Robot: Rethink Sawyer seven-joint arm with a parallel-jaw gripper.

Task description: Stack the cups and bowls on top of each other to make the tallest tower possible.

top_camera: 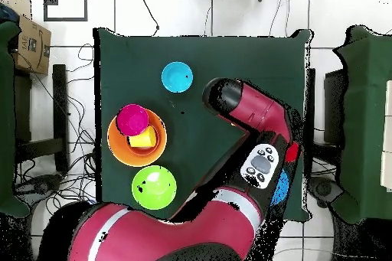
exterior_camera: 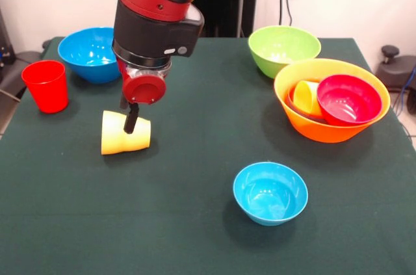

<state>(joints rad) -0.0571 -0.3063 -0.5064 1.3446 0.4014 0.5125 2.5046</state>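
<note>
My gripper (exterior_camera: 132,119) reaches down at the left middle of the table, open above a yellow cup (exterior_camera: 125,133) that lies on its side at table height. One black finger (exterior_camera: 132,121) shows in front of the cup; the other shows above it, farther back. A red cup (exterior_camera: 45,85) stands at the left edge. The large yellow-orange bowl (exterior_camera: 325,133) at the right holds a crimson bowl (exterior_camera: 348,99) and another yellow cup (exterior_camera: 305,96); they also show in the overhead view (top_camera: 115,145). In the overhead view the arm hides my gripper.
A blue bowl (exterior_camera: 91,54) stands at the far left behind the arm. A lime green bowl (exterior_camera: 284,49) stands at the far right, and shows overhead (top_camera: 154,187). A small light-blue bowl (exterior_camera: 270,192) stands alone near the front, and shows overhead (top_camera: 177,77).
</note>
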